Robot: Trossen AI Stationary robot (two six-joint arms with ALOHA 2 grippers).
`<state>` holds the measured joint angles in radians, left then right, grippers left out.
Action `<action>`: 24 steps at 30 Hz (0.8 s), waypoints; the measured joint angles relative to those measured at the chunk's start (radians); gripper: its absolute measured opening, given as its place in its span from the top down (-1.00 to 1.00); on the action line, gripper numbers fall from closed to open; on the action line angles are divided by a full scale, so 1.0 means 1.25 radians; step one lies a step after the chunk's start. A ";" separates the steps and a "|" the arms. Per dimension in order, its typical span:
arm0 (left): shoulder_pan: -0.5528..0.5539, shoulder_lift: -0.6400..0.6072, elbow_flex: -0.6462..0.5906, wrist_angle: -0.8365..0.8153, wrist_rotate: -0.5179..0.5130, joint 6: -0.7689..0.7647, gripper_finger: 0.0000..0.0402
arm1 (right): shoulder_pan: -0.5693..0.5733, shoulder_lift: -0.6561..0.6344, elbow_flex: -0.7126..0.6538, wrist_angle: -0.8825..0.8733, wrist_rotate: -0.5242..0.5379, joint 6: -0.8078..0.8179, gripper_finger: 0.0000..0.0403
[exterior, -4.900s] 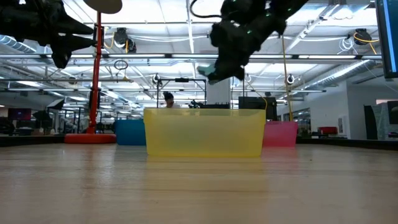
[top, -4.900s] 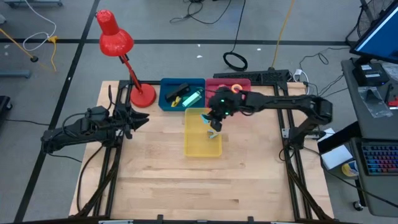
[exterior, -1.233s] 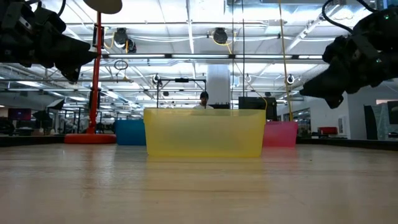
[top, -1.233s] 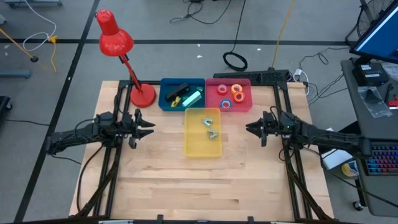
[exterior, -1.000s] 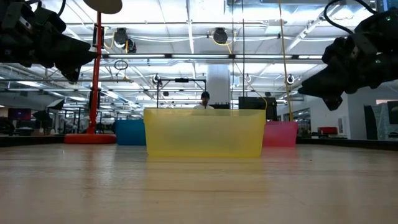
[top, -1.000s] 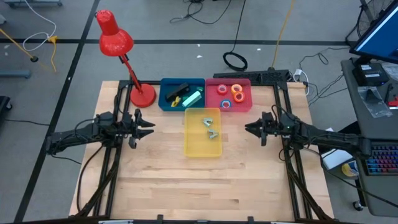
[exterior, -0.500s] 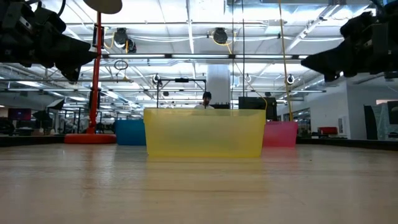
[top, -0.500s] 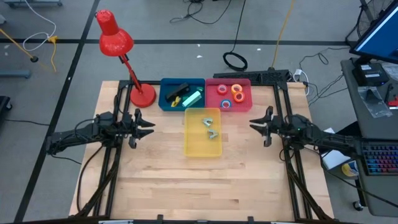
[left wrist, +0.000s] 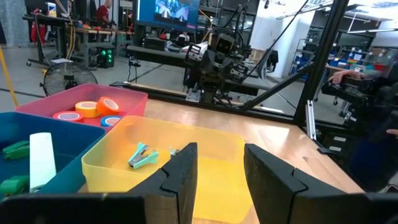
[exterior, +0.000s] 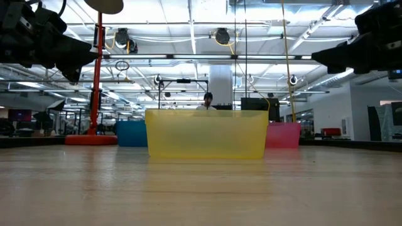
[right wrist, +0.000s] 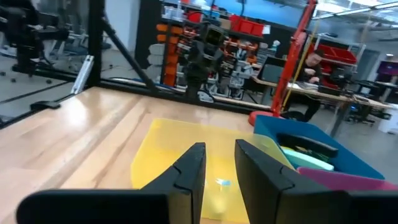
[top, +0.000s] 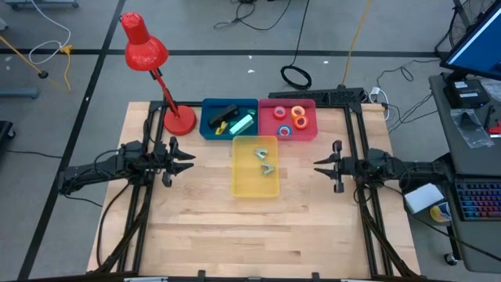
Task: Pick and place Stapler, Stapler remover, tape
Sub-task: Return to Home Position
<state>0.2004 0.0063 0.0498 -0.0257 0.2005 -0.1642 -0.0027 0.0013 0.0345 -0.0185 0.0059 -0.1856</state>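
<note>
Matt wooden table [top: 258,227], translucent plastic yellow bin [top: 250,185]

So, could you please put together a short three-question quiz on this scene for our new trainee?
1. True or false: the tape rolls lie in the yellow bin.
2. Which bin holds the staple removers? A blue, B yellow, C pink.
3. What do the left gripper and the right gripper hold?
Key: 1 false, they lie in the pink bin; 2 B; 3 nothing, both are open.
</note>
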 joint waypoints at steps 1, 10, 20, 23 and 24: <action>0.000 0.000 0.000 0.000 0.000 0.000 0.33 | 0.001 0.000 0.000 0.000 -0.007 -0.001 0.62; 0.000 0.000 0.000 0.000 0.000 0.000 0.33 | -0.007 0.003 -0.001 0.007 -0.024 0.012 0.61; 0.000 0.000 0.000 0.000 0.000 0.000 0.33 | -0.007 0.017 -0.001 0.080 -0.027 0.013 0.60; 0.000 0.000 0.000 0.000 0.000 0.000 0.33 | -0.007 0.017 -0.001 0.083 -0.027 0.013 0.61; 0.000 0.000 0.000 0.000 0.000 0.000 0.33 | -0.007 0.017 -0.001 0.085 -0.027 0.013 0.61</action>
<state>0.2005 0.0063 0.0498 -0.0257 0.2005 -0.1642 -0.0120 0.0223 0.0335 0.0871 -0.0277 -0.1694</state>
